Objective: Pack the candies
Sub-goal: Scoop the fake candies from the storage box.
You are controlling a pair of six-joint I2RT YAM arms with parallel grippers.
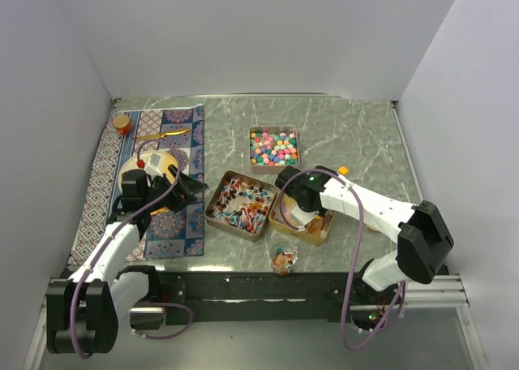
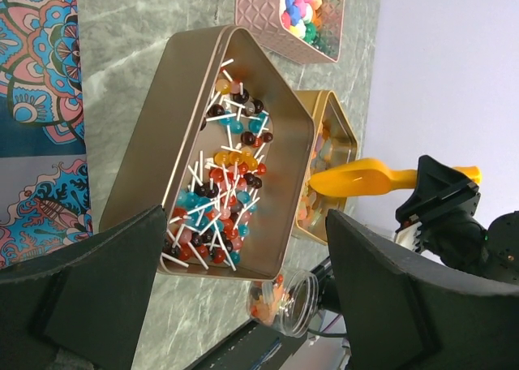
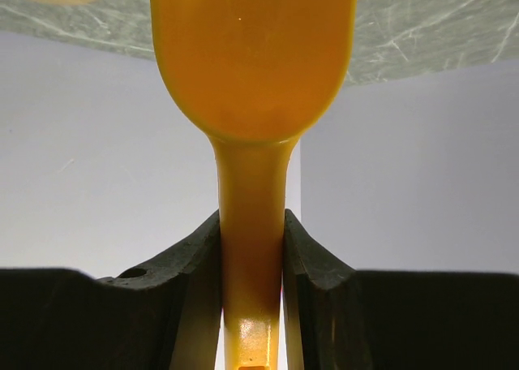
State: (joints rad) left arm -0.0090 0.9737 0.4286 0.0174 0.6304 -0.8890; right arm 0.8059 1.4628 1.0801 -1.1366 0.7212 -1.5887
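Three open tins hold the candies: multicolour stars (image 1: 273,145), red-blue-white pieces on white sticks (image 1: 238,204) (image 2: 223,175), and yellow-orange squares (image 1: 318,228) (image 2: 324,147). A small clear jar (image 1: 282,260) (image 2: 284,301) with a few candies stands near the front edge. My right gripper (image 1: 302,208) (image 3: 251,224) is shut on the handle of a yellow scoop (image 3: 251,62) (image 2: 357,178), held over the tin of squares. I cannot see whether the scoop holds anything. My left gripper (image 1: 185,187) (image 2: 247,305) is open and empty, left of the middle tin.
A patterned mat (image 1: 174,228) covers the left of the table. On it are a small orange-lidded jar (image 1: 122,124), a gold tool (image 1: 166,134) and a round yellow container (image 1: 154,163) under my left arm. White walls enclose the table.
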